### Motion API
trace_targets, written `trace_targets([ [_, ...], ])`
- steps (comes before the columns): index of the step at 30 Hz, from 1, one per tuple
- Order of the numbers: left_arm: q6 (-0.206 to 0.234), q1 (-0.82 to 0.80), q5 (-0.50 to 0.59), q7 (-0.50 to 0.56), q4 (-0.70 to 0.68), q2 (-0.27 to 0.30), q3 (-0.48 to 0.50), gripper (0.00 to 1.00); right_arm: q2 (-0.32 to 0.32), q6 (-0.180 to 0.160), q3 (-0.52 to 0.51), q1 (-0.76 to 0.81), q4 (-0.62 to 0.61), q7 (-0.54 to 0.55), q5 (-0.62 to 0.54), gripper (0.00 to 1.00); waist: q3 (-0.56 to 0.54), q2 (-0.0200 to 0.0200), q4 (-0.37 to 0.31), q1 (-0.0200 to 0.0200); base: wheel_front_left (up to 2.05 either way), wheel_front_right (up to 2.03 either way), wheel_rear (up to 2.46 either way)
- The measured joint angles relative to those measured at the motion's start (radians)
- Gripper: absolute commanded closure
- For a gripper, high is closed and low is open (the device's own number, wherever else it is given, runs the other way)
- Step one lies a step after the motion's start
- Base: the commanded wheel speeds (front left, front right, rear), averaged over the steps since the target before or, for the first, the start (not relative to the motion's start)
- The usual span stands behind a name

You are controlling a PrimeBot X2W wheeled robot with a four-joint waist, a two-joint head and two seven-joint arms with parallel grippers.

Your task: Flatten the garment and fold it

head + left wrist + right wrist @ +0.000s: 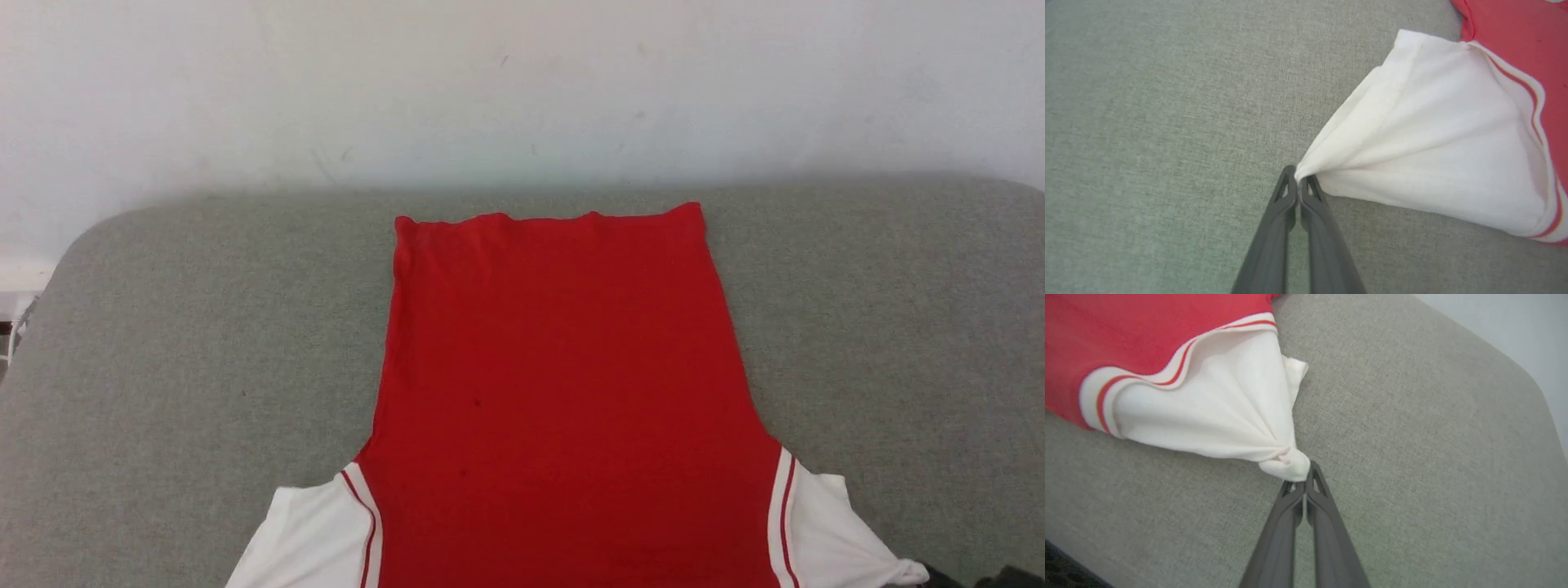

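Note:
The garment [563, 384], a red jersey-style T-shirt, lies flat on the grey padded table with its plain red side up and its hem toward the wall. White sleeves edged in red stripes spread at the near corners. In the left wrist view my left gripper [1299, 177] is shut on the tip of one white sleeve [1433, 139], pulling it into a taut point. In the right wrist view my right gripper [1300, 482] is shut on the bunched tip of the other white sleeve [1220, 408]. A dark bit of the right gripper [939, 576] peeks in at the head view's lower right.
The grey fabric table [163, 367] stretches wide on both sides of the shirt, with rounded far corners. A white wall [522, 82] stands right behind its far edge.

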Motion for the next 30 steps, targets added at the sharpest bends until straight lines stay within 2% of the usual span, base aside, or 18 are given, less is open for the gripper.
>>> trace_targets([
  [6,-0.016,-0.006,0.011,0.000,0.043,-0.012,-0.011,1.00,0.003,0.000,0.020,0.045,0.004,0.016,-0.008,1.00,0.011,0.0000,0.010,0.0001,0.00,0.00,0.00],
  [7,-0.016,-0.009,0.014,0.000,0.043,-0.016,-0.009,1.00,0.007,0.000,0.018,0.045,0.003,0.019,-0.006,0.87,0.012,0.0000,0.012,0.0001,0.00,0.00,0.00],
  [8,-0.016,-0.009,0.020,0.000,0.043,-0.018,-0.004,1.00,0.011,0.000,0.011,0.045,0.001,0.022,-0.002,0.55,0.012,0.0000,0.012,0.0001,0.00,0.00,0.00],
  [9,-0.016,-0.009,0.027,0.000,0.040,-0.019,-0.001,1.00,0.013,0.000,0.004,0.045,-0.003,0.027,0.001,0.00,0.011,0.0000,0.012,0.0001,0.00,0.00,0.00],
  [14,-0.017,-0.009,0.054,0.000,0.001,-0.021,0.038,1.00,0.008,-0.001,-0.068,0.036,-0.063,0.071,0.021,0.00,0.005,0.0000,0.006,0.0001,0.00,0.00,0.00],
  [20,-0.012,-0.006,0.107,0.000,-0.088,-0.030,0.063,1.00,-0.028,-0.001,-0.231,-0.041,-0.249,0.125,0.038,0.00,0.005,0.0000,0.007,0.0001,0.00,0.00,0.00],
  [26,0.006,-0.013,0.162,0.000,-0.166,-0.031,0.059,1.00,-0.052,-0.001,-0.305,-0.267,-0.370,0.223,0.084,0.00,0.026,0.0000,0.036,0.0001,0.00,0.00,0.00],
  [30,0.011,-0.054,0.193,0.000,-0.208,-0.038,0.047,1.00,-0.054,-0.002,-0.251,-0.476,-0.360,0.369,0.146,0.00,0.055,0.0000,0.066,0.0003,0.00,0.00,0.00],
])
